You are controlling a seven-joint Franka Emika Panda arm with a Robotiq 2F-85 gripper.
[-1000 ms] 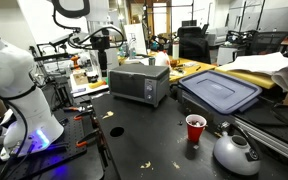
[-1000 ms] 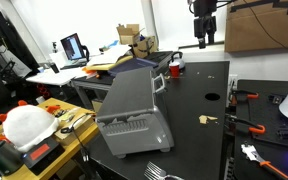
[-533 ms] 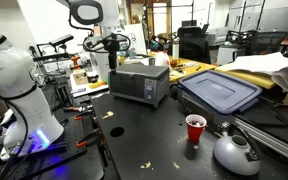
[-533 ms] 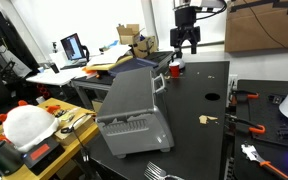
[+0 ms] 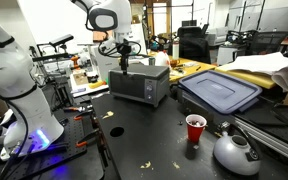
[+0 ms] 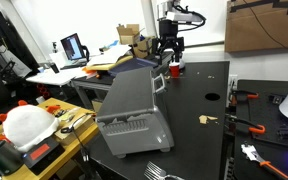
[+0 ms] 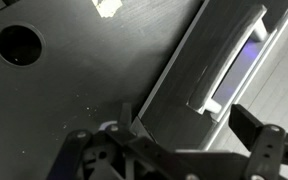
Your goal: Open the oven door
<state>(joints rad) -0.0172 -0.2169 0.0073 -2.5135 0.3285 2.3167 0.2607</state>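
Observation:
The oven (image 5: 140,83) is a small silver-grey box on the dark table; it shows in both exterior views, from the side in one (image 6: 134,105). The oven door (image 5: 134,89) faces the table's near side and looks closed. My gripper (image 5: 124,58) hangs just above the oven's top front edge, also seen in an exterior view (image 6: 167,50). In the wrist view the open, empty gripper (image 7: 194,135) looks down on the oven door (image 7: 179,85), whose handle bar (image 7: 229,62) lies ahead of the fingers.
A blue-lidded plastic bin (image 5: 220,92) stands beside the oven. A red cup (image 5: 195,128) and a silver kettle (image 5: 236,150) stand nearer the front. A white robot body (image 5: 14,90) is at one side. Tools (image 6: 249,100) lie on the table.
My arm has swung from my side of the table toward the oven and come down over its front edge. The oven has not moved.

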